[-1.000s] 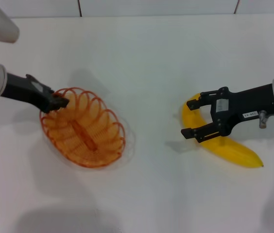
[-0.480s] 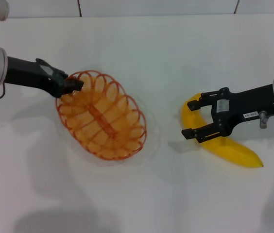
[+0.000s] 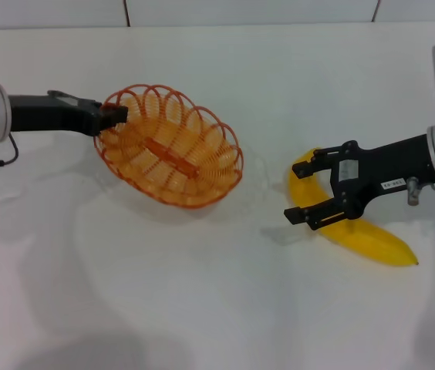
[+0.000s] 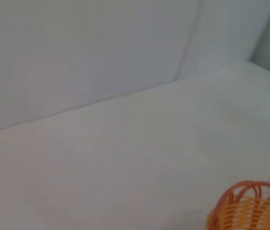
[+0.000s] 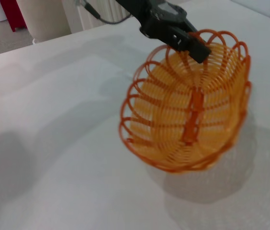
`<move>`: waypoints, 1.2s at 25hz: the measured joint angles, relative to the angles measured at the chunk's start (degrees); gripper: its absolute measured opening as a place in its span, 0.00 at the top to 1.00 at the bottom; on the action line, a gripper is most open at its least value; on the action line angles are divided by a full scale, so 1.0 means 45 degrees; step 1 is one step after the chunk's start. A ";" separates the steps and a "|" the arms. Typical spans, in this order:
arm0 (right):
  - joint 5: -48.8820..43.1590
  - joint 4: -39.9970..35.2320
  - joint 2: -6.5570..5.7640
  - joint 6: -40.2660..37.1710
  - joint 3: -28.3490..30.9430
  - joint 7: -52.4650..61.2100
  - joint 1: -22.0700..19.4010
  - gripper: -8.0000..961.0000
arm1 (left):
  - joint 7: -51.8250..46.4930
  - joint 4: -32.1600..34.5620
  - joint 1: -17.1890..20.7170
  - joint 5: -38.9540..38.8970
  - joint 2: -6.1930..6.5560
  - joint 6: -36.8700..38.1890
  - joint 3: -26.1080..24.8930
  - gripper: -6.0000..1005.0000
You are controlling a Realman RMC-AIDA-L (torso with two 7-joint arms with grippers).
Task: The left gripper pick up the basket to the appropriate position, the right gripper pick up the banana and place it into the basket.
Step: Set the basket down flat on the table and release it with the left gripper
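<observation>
My left gripper (image 3: pixel 112 116) is shut on the rim of the orange wire basket (image 3: pixel 173 146) and holds it lifted and tilted above the table, left of centre. The basket also shows in the right wrist view (image 5: pixel 187 108), with the left gripper (image 5: pixel 199 50) clamped on its rim, and a part of it in the left wrist view (image 4: pixel 250 206). The yellow banana (image 3: pixel 356 230) lies on the table at the right. My right gripper (image 3: pixel 301 192) is open, its fingers above the banana's upper curve.
The white table (image 3: pixel 217 308) has free room in front and in the middle. A wall line runs along the far edge (image 3: pixel 248 23). A red object (image 5: pixel 13 9) and a beige container (image 5: pixel 44 17) stand beyond the table in the right wrist view.
My left gripper has carried the basket up and to the right, turning it as it went. The right gripper and the banana have hardly moved.
</observation>
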 joint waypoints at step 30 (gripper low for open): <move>0.0081 -0.0045 0.0038 0.0020 -0.0528 0.0314 0.0015 0.08 | 0.1296 -0.3624 0.0314 -0.3407 -0.0142 -0.3446 0.0056 0.89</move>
